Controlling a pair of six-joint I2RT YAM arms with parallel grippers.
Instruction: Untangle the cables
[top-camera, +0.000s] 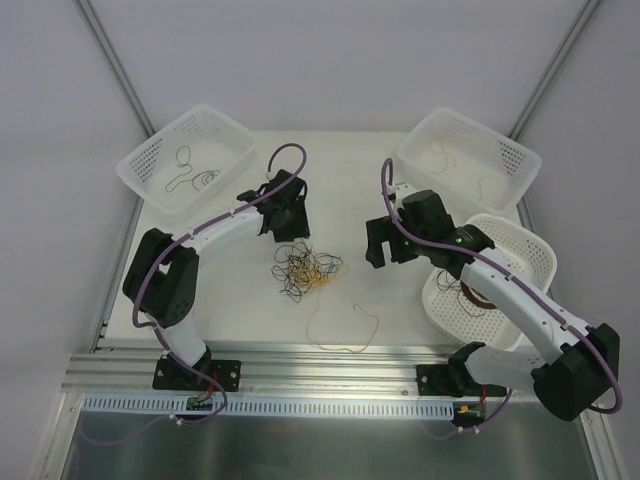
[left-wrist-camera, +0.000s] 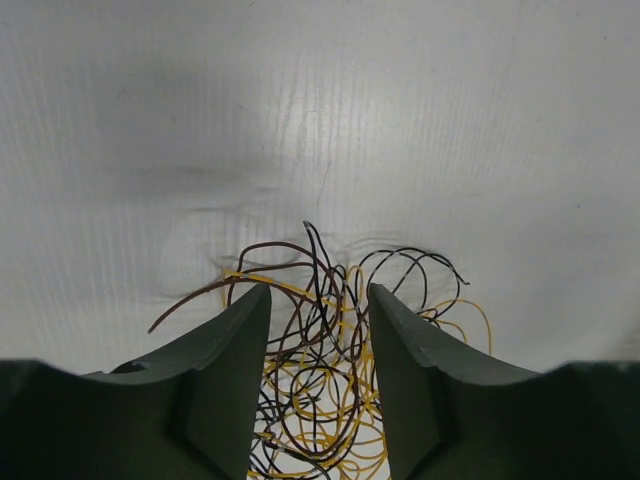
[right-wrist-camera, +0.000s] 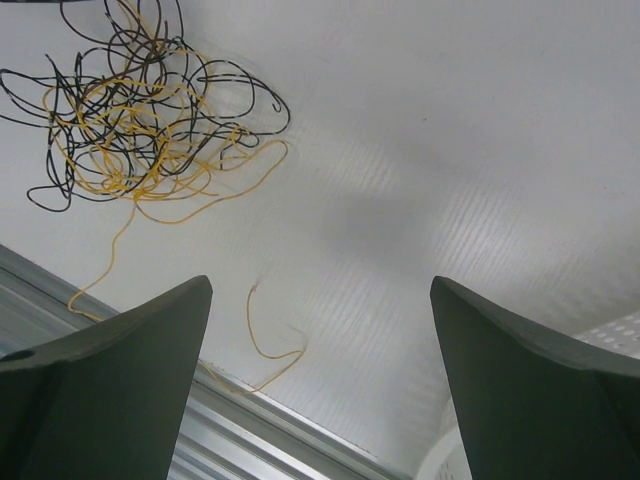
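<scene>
At the far left, a rectangular mesh basket (top-camera: 148, 158) holds a few dark strands, apparently ones already sorted out. The left gripper (left-wrist-camera: 318, 300) hangs over the far edge of the tangled cables (top-camera: 306, 268), which lie mid-table. Its jaws are partly apart, straddling several brown and black loops without pinching them, and look poised to take one. A loose yellow strand (right-wrist-camera: 251, 320) trails from the heap towards the near rail. The right gripper (right-wrist-camera: 320, 290) hovers beside the heap with its jaws spread wide and empty, probably waiting to pull against the other arm. Behind it, another rectangular basket (top-camera: 520, 155) holds a tan strand, and a round basket (top-camera: 530, 250) sits nearer.
</scene>
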